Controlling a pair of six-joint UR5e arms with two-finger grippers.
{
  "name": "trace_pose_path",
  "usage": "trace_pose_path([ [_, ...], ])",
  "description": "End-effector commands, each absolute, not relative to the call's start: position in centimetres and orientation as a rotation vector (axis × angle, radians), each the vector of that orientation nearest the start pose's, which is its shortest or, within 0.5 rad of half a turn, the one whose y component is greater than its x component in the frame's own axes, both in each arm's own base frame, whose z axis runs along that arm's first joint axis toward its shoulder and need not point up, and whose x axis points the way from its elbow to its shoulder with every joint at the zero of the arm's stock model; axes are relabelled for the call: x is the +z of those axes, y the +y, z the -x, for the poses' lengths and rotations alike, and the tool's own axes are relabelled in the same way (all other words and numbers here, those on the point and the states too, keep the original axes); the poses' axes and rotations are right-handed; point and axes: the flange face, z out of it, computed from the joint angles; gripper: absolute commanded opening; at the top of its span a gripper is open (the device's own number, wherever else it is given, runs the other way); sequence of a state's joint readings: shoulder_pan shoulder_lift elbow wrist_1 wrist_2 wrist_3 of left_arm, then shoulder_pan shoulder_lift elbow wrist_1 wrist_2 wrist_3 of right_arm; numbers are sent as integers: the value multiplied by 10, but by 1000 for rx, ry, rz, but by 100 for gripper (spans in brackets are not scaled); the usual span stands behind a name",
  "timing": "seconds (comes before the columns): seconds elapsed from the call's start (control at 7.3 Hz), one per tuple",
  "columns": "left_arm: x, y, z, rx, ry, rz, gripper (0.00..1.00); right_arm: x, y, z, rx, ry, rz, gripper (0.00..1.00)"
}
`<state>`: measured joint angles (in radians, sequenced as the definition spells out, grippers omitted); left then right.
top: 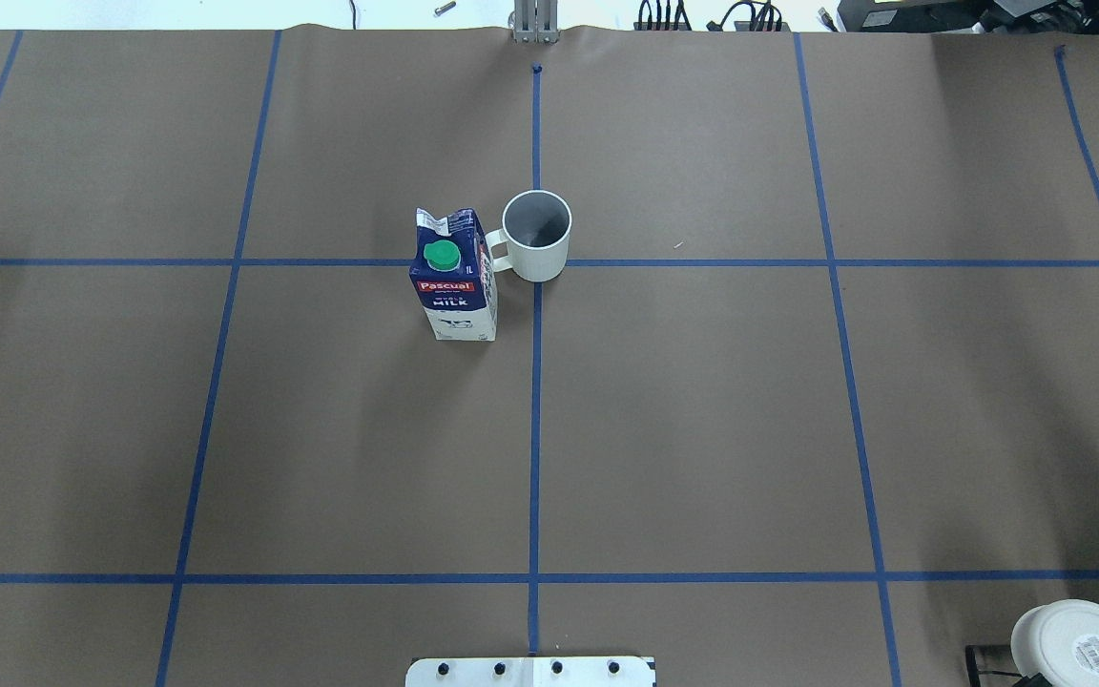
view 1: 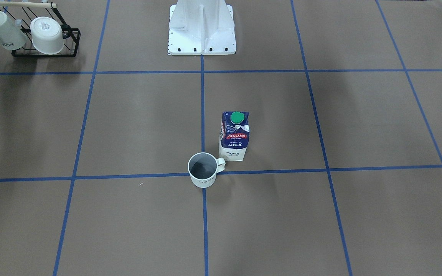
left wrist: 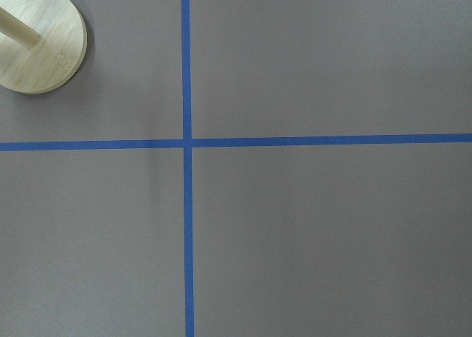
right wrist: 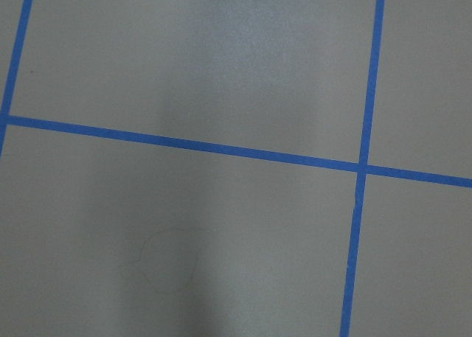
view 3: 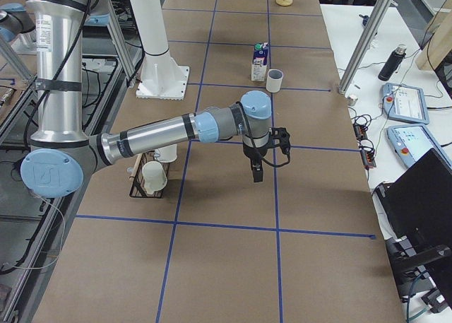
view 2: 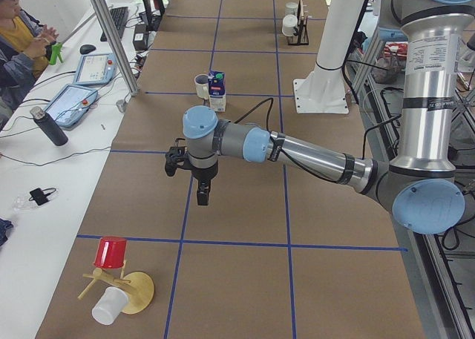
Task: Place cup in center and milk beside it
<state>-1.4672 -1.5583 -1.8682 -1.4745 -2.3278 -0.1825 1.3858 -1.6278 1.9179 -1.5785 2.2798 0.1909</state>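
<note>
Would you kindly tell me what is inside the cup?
The cup shows only its dark grey inside, apparently empty. Part of its inner wall is hidden by the rim.

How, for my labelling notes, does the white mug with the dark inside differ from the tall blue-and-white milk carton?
The white mug is shorter than the blue-and-white milk carton. The mug is round and open-topped with a loop handle; the carton is boxy, closed by a green cap. The mug covers the blue tape crossing; the carton stands beside it, on the robot's left. Both stand upright.
</note>
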Motion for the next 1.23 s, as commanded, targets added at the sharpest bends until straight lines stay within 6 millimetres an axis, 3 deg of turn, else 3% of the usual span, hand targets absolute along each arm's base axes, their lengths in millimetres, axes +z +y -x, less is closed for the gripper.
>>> trace_pose_path([
  [0.0,527,-494,13,-7,775,-75,98,524,-475,20,-88,-745,-120,100],
  [0.41,519,-501,13,-2,779,-87,98,529,-477,21,-86,-745,-116,100],
  [1.1,530,-505,11,-5,778,-74,98,532,-481,22,-84,-741,-112,100],
])
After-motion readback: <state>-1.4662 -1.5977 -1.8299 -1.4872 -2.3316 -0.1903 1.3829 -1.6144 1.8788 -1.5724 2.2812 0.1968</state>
